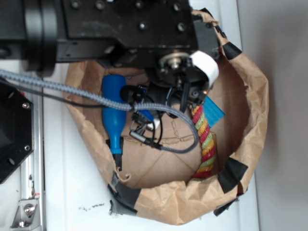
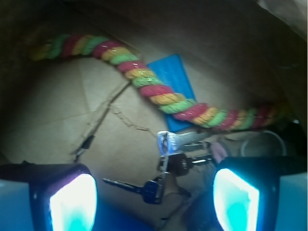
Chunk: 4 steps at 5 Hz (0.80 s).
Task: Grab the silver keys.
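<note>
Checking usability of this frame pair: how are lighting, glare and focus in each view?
Exterior view: evenly lit but soft, and the arm hides most of the silver keys. Wrist view: dim and blurred, the gripper fingers glow with cyan glare, the bag's upper corners fall into shadow, and the keys glint.

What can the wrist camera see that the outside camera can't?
Only the wrist view shows the silver keys clearly, lying between the open gripper fingers, untouched. Only the exterior view shows the whole blue bottle, the whole paper bag, the grey cable and the robot arm. Both show the striped rope and the blue card.
</note>
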Each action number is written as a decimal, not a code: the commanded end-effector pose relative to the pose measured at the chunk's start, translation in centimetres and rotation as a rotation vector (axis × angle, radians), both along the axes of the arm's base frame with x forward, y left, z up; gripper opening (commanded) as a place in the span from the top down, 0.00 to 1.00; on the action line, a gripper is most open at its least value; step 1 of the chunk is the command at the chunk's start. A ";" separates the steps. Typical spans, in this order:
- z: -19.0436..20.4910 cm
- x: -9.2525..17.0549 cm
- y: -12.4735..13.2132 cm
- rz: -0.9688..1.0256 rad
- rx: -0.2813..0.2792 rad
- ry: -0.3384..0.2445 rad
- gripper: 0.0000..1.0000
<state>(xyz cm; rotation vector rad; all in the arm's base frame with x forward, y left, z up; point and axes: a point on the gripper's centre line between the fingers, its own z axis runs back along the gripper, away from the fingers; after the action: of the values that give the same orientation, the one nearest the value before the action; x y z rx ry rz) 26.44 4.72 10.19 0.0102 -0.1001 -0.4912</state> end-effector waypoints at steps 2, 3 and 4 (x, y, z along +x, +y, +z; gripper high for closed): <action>-0.4 0.0 1.5 0.022 0.033 -0.024 0.00; -1.1 0.3 1.2 0.053 0.026 -0.020 0.00; -2.3 0.6 0.5 0.112 -0.015 -0.012 0.00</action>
<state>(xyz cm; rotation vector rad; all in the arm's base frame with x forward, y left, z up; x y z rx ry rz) 26.68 5.54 6.88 -0.0115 -0.0817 -0.3714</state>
